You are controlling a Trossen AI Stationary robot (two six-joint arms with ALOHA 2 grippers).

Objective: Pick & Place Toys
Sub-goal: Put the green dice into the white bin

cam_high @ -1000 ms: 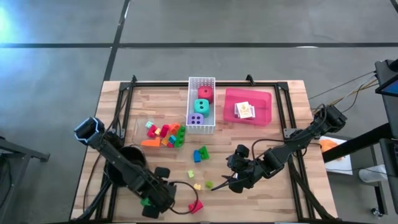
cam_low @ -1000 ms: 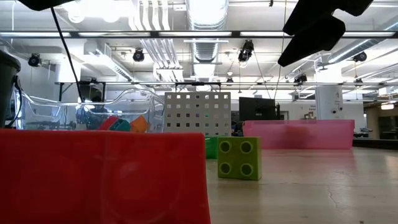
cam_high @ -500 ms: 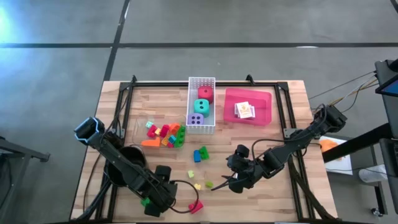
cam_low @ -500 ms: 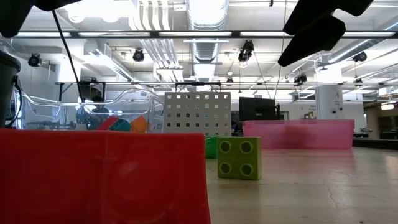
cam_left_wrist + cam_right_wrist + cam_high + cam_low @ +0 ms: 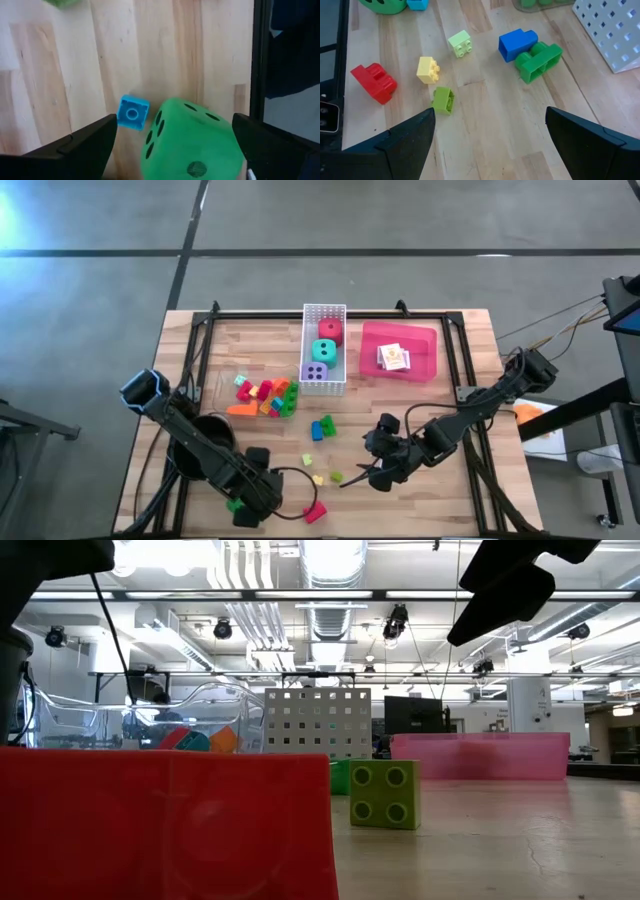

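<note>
My left gripper [image 5: 246, 502] hangs at the table's near left, pointing down, open. Its fingers stand on either side of a green die [image 5: 192, 142] that rests on the wood; I cannot tell whether they touch it. A small blue brick [image 5: 132, 112] lies beside the die. My right gripper [image 5: 368, 472] hovers open near the middle front, above loose bricks: red [image 5: 374, 82], yellow [image 5: 428, 69], green [image 5: 443, 100], and a blue [image 5: 517, 44] and green pair [image 5: 538, 61]. Red, teal and purple dice sit in the white basket [image 5: 306, 330].
A pink tray [image 5: 425, 365] with a card pack [image 5: 394, 357] stands at the back right. A clear container [image 5: 222, 385] of bricks lies left of the basket, and a round black pot [image 5: 205, 442] is under my left arm. A red brick [image 5: 160, 825] fills the low view's foreground.
In the low view, the dark bulk of my left arm reaches farther down into the top left corner than before. The toys on the table lie where they were.
</note>
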